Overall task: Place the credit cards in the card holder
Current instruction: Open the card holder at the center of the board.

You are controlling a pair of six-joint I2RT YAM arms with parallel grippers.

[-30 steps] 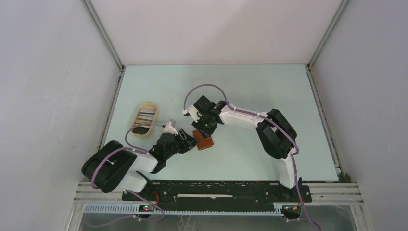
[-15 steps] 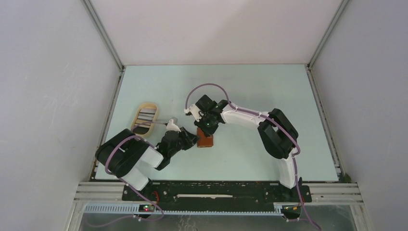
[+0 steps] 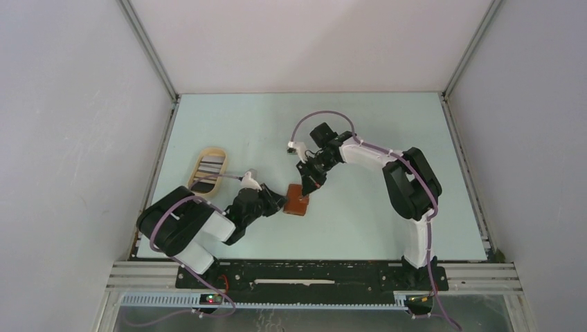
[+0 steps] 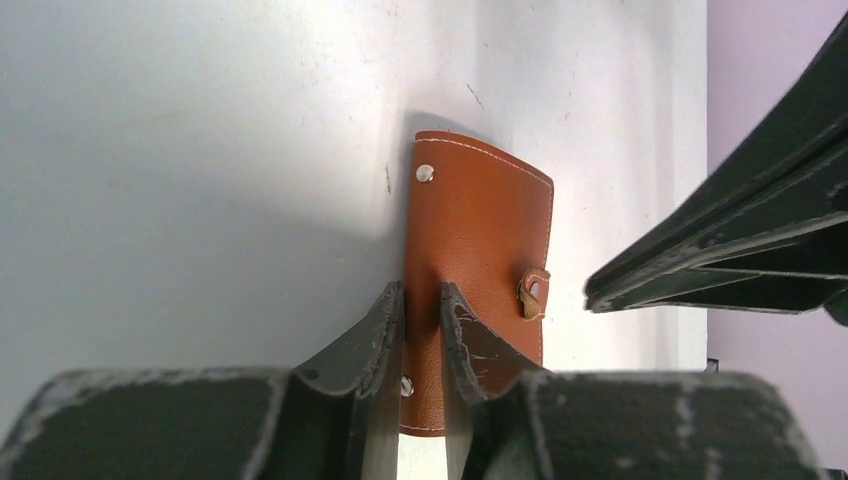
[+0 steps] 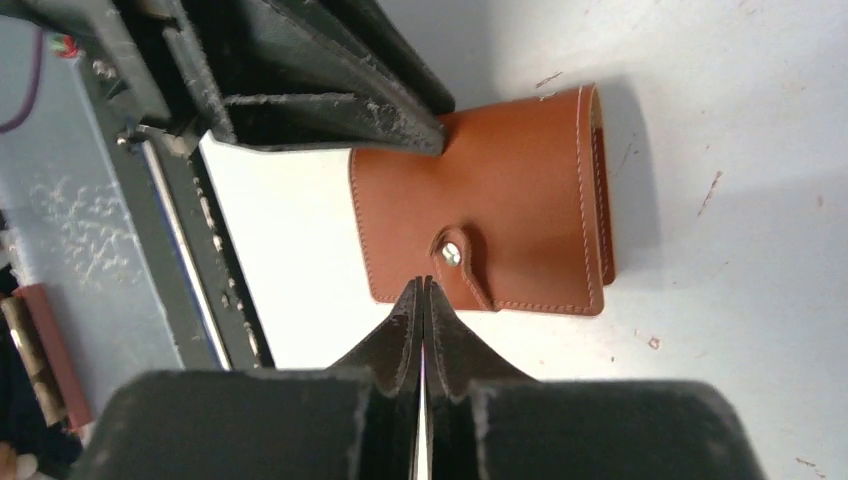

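Brown leather card holder [image 3: 296, 201] lies clasped shut near the middle of the surface [image 3: 374, 131], well clear of its edges. The left gripper [image 4: 422, 296] has narrowed to pinch its left edge, while the right gripper [image 5: 422, 287] has drawn back off it, closed tight on nothing. Nothing is loaded yet, I judge: the cards [image 3: 205, 184] sit in the tray [image 3: 226, 164] to the left, and open room lies far and right.
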